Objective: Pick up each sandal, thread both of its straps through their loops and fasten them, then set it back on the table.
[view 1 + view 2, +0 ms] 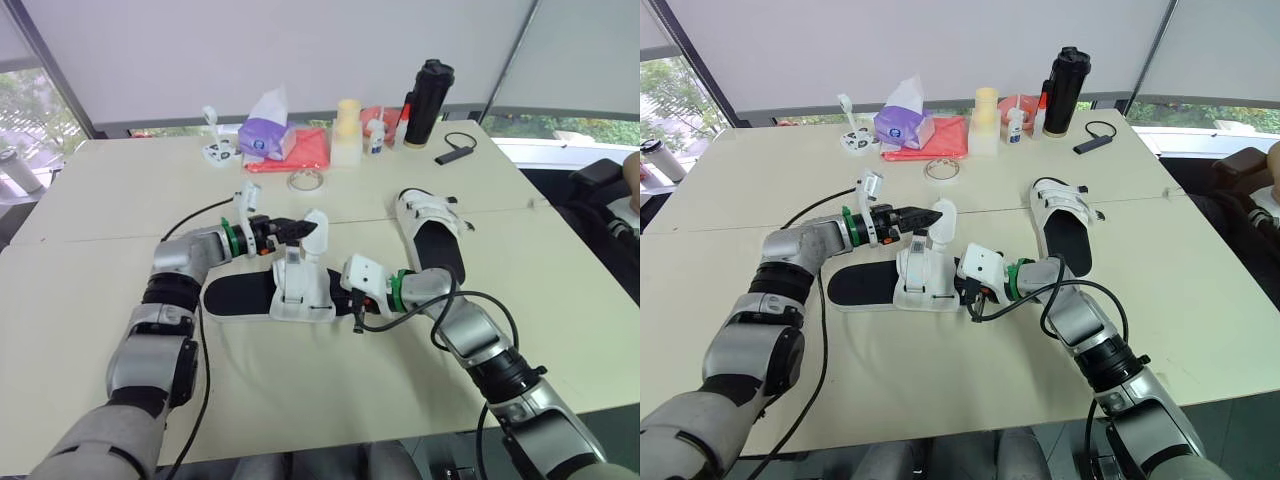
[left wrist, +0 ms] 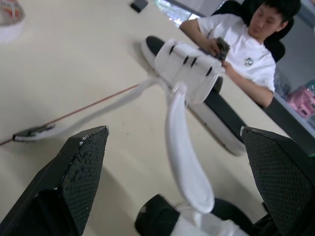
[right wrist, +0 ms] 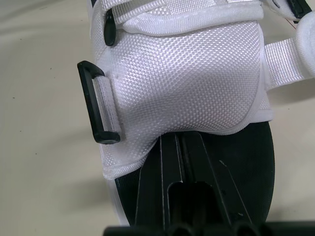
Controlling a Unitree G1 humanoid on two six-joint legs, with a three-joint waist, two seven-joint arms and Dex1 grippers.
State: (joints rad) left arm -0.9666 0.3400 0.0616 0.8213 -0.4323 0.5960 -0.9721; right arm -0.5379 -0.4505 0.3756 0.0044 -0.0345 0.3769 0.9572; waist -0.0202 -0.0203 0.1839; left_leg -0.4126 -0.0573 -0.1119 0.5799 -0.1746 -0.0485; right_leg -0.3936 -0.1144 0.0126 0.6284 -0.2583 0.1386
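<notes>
Sandal (image 1: 240, 297) lengthwise left-to-right at mid-frame (strapped end right); left gripper (image 1: 298, 232) open about raised strap (image 1: 316, 228), right gripper (image 3: 187, 147) closed.

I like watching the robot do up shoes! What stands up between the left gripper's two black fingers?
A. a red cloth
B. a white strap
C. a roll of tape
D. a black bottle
B: in the left wrist view, the white strap of the near sandal rises between the spread fingers of the left gripper.
</notes>
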